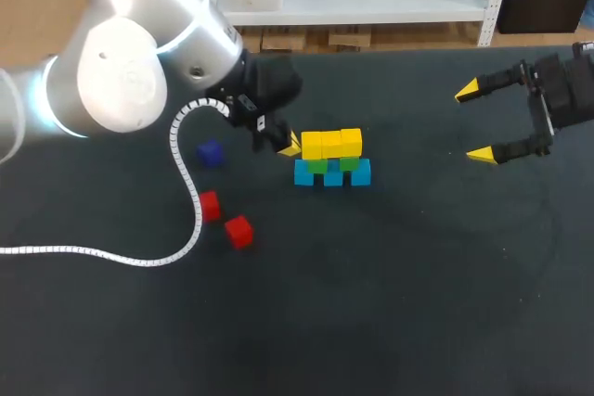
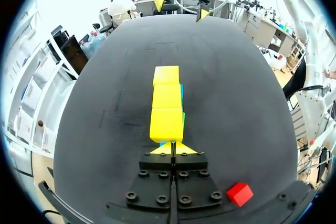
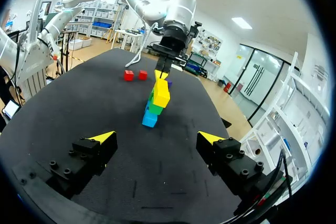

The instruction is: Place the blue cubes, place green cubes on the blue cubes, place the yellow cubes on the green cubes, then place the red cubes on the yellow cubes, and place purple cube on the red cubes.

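Observation:
A stack stands mid-table: blue cubes [image 1: 332, 175] at the bottom, green cubes [image 1: 332, 164] on them, a row of three yellow cubes [image 1: 331, 143] on top. My left gripper [image 1: 290, 146] is shut, its yellow tips against the left end of the yellow row [image 2: 167, 103], holding nothing. Two red cubes [image 1: 210, 205] [image 1: 238, 230] and a purple cube [image 1: 209, 153] lie on the table left of the stack. My right gripper [image 1: 475, 123] hangs open and empty far to the right, with the stack [image 3: 156, 103] well ahead of it.
A white coiled cable [image 1: 190, 192] from my left arm trails over the table past the red cubes. One red cube [image 2: 240, 193] lies beside my left gripper's base. Dark tabletop [image 1: 390, 303] stretches in front of the stack.

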Controlling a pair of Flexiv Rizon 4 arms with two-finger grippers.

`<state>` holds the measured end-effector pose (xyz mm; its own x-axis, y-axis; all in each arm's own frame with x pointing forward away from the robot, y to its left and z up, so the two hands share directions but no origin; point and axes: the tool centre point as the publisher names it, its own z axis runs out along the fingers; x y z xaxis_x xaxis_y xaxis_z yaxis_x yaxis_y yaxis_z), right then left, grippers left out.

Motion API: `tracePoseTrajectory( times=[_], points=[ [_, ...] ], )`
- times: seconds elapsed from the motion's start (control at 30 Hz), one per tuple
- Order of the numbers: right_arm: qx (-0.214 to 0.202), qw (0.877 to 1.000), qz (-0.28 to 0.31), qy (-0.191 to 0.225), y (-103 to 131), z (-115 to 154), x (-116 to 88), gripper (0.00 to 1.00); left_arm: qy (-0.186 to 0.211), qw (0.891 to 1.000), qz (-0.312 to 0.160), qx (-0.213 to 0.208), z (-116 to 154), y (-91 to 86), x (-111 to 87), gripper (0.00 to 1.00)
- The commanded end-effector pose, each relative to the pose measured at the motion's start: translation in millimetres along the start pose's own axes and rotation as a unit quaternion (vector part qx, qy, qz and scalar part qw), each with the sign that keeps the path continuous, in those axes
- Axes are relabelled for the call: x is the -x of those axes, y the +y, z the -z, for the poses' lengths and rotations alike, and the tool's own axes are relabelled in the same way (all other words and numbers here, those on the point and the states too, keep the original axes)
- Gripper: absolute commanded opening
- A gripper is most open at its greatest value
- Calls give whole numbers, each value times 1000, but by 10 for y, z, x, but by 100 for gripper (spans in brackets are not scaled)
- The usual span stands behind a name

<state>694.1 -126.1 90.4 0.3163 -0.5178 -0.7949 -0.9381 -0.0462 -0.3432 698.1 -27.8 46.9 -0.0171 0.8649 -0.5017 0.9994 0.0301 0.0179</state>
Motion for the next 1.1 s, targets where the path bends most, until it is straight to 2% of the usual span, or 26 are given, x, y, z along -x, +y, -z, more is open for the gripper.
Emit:
tracePoseTrajectory(
  times=[0.03,0.17,0.2,0.23,0.27,0.5,0.7,1.1],
  points=[
    [0,1000,0,1,-2,-1,1,100,0,1000,0,-1,-10,-3,4,0],
    [0,1000,0,1,-2,-1,1,100,4,1000,4,-4,-10,-16,-6,0],
    [0,1000,0,1,-2,-1,1,100,7,1000,7,-5,-8,-21,-15,12],
    [0,1000,0,1,-2,-1,1,100,11,1000,10,-11,-7,-25,-28,37],
    [0,1000,0,1,-2,-1,1,100,12,1000,10,-10,-4,-29,-43,100],
    [0,1000,0,1,-2,-1,1,100,25,999,24,-6,116,-99,-209,100],
    [0,1000,0,1,-2,-1,1,100,31,999,21,0,212,-238,-351,100],
    [0,1000,0,1,-2,-1,1,100,40,994,90,39,461,-484,-778,100]
  ],
)
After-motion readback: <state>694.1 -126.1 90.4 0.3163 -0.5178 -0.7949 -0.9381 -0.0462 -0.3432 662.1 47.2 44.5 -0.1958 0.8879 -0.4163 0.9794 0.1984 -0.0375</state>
